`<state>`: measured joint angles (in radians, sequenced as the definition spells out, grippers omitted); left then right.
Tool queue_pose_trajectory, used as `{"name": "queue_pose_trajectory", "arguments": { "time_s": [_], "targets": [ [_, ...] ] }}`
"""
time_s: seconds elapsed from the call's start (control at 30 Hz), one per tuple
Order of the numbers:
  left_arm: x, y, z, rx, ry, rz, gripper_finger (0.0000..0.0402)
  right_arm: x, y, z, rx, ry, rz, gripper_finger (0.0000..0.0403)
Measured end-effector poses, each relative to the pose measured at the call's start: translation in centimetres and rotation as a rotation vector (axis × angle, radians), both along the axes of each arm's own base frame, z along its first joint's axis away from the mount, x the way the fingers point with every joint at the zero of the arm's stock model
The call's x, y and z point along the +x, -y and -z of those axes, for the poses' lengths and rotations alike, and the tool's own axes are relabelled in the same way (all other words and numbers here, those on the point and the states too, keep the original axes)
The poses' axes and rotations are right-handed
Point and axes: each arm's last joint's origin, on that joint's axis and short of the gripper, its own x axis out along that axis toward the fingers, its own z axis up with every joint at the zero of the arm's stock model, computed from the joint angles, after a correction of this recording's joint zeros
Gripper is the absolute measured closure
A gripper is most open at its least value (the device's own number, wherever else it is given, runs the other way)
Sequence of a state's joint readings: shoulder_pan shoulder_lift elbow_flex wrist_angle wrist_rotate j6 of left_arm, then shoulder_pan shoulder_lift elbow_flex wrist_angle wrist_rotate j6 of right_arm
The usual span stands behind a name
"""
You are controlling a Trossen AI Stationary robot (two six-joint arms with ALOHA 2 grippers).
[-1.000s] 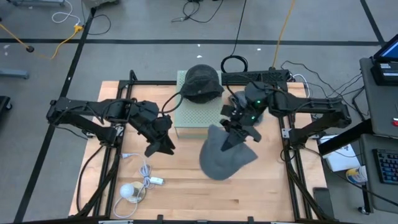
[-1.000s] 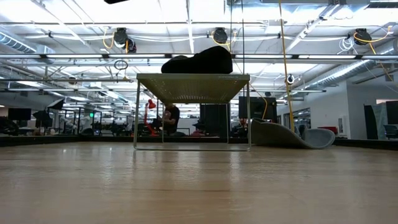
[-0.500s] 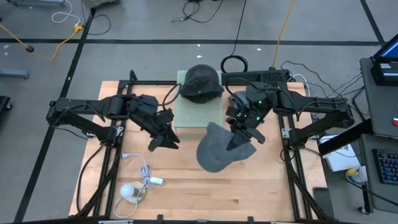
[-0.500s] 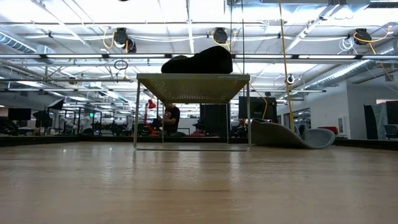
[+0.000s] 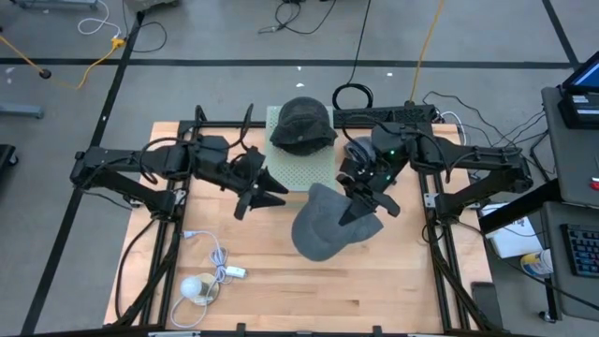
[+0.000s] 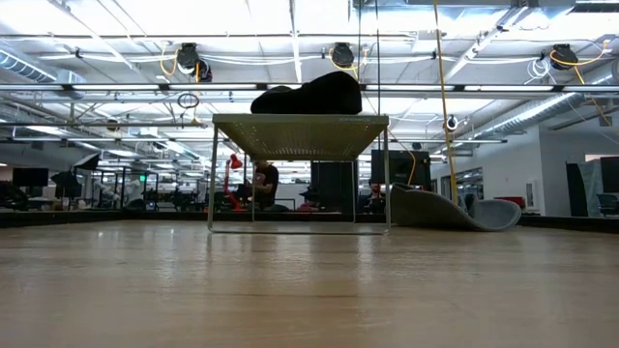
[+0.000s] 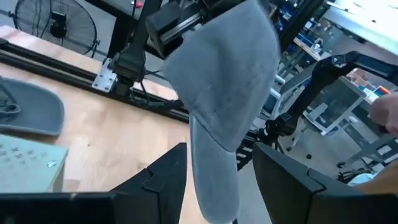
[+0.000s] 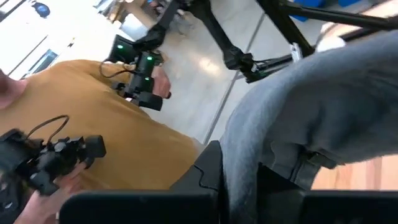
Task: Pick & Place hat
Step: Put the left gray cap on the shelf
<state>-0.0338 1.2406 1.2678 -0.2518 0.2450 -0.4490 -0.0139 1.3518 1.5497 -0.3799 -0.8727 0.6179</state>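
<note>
Two arms meet here: your right gripper (image 5: 367,202) is clenched on the grey hat (image 5: 323,229), holding it lifted above the bench (image 5: 281,290). Your left gripper (image 5: 271,194) has its jaws parted, the hat's brim still ahead of them. Close squarely on that brim before the right lets go. Another hat (image 5: 302,124) already sits on the rack (image 5: 298,173).

You look level across the bare wooden tabletop (image 6: 290,290). A perforated stand (image 6: 300,124) on thin legs stands toward the far edge, with a dark hat (image 6: 311,97) lying on its top. Right of the stand, a grey hat (image 6: 445,211) rests on the table. Behind, a seated person (image 6: 263,184) shows between the legs.
</note>
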Motion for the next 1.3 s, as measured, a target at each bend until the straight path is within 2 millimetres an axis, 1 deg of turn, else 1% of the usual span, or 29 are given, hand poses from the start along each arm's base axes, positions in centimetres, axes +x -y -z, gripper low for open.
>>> {"name": "queue_pose_trajectory", "arguments": {
  "time_s": [0.07, 0.2, 0.3, 0.5, 0.57, 0.73, 0.9, 1.0, 1.07, 1.13, 1.2, 1.23, 1.3],
  "targets": [
    [0.5, 0.1, 0.3, -0.014, -0.001, 0.012, 0.0215, 0.0, -0.1, -0.2, 0.004, 0.024, -0.023, 0.0403],
    [2.3, 0.4, 1.1, -0.044, 0.008, 0.1, 0.0215, -0.1, -0.1, -0.4, 0.008, 0.042, -0.045, 0.0403],
    [3.5, 0.5, 1.9, -0.05, 0.011, 0.103, 0.0215, -0.5, -0.1, -0.7, 0.006, 0.058, -0.048, 0.0403],
    [5.4, 0.5, 3.3, -0.074, -0.015, 0.099, 0.0215, -1.6, -0.1, -1.5, -0.001, 0.099, -0.051, 0.0403],
    [6.2, 0.6, 3.6, -0.098, 0.014, 0.117, 0.0215, -1.9, -0.1, -1.7, -0.011, 0.112, -0.054, 0.0403],
    [7.4, 1.5, 3.7, -0.125, 0.106, 0.206, 0.0215, -2.1, -0.1, -1.8, -0.029, 0.138, -0.057, 0.0403],
    [7.8, 2.1, 4.2, -0.165, 0.074, 0.238, 0.0219, -2.1, 0.1, -1.8, -0.041, 0.152, -0.05, 0.0403],
    [7.7, 2.2, 4.1, -0.175, 0.072, 0.24, 0.0247, -2.1, 0.4, -1.8, -0.043, 0.152, -0.04, 0.0403],
    [7.7, 2.2, 4.1, -0.197, 0.063, 0.237, 0.0281, -2.1, 0.4, -1.8, -0.046, 0.154, -0.04, 0.0403],
    [7.7, 2.2, 4.1, -0.224, 0.056, 0.233, 0.0323, -2.1, 0.4, -1.8, -0.066, 0.177, -0.045, 0.0398],
    [7.7, 2.3, 4.0, -0.236, 0.06, 0.235, 0.0369, -2.1, 0.4, -1.8, -0.094, 0.208, -0.047, 0.0385],
    [7.7, 2.3, 3.9, -0.238, 0.061, 0.235, 0.0383, -2.1, 0.4, -1.8, -0.104, 0.219, -0.047, 0.0375],
    [7.7, 2.4, 3.9, -0.249, 0.062, 0.243, 0.0387, -2.1, 0.6, -1.6, -0.112, 0.214, -0.041, 0.0349]
  ]
}}
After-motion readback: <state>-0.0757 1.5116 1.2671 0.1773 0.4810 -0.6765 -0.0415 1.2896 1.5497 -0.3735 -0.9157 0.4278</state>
